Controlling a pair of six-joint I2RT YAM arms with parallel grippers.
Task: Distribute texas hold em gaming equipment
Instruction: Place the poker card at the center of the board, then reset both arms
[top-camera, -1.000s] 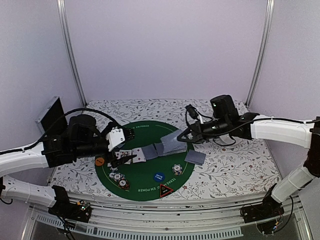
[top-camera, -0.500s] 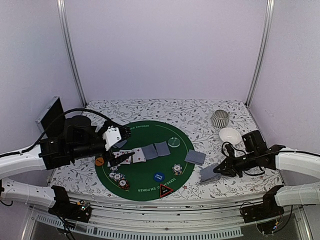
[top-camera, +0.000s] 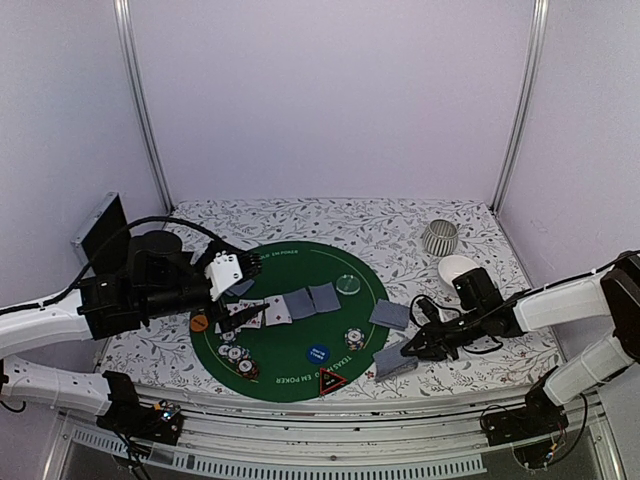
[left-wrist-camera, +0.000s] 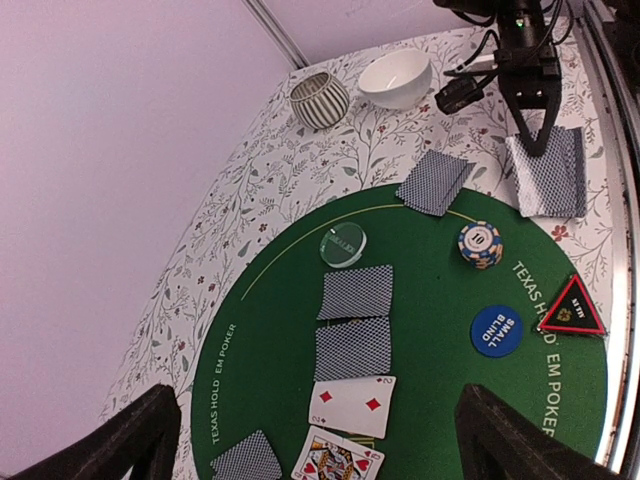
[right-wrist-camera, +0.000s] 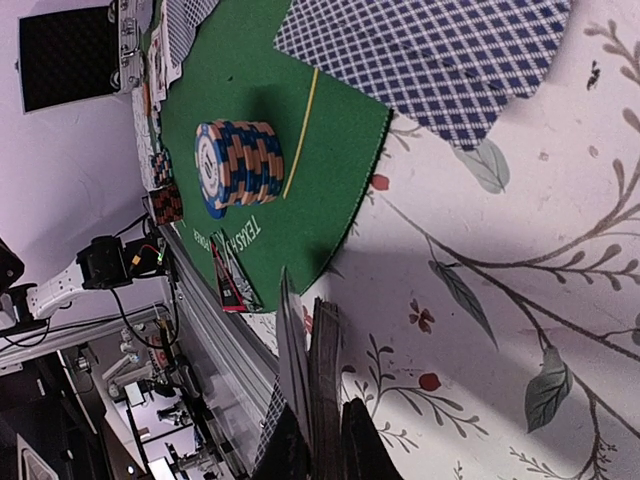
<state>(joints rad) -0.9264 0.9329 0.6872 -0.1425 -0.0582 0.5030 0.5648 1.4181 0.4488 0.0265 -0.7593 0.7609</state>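
Observation:
My right gripper is shut on a pair of grey-blue-backed playing cards. It holds the pair low over the flowered cloth, just off the green mat's front right edge. My left gripper hangs open above the mat's left side, over two face-up cards. Two face-down cards lie at the centre. On the mat are a clear disc, a chip stack, a blue button, a triangle marker, an orange button and more chips.
A face-down pair of cards lies on the cloth right of the mat. A white bowl and a ribbed grey cup stand at the back right. An open black case stands at the far left.
My right arm swung off the mat's centre to the right with the pair of cards, then came down and in toward the mat's front right edge. The left arm stayed put.

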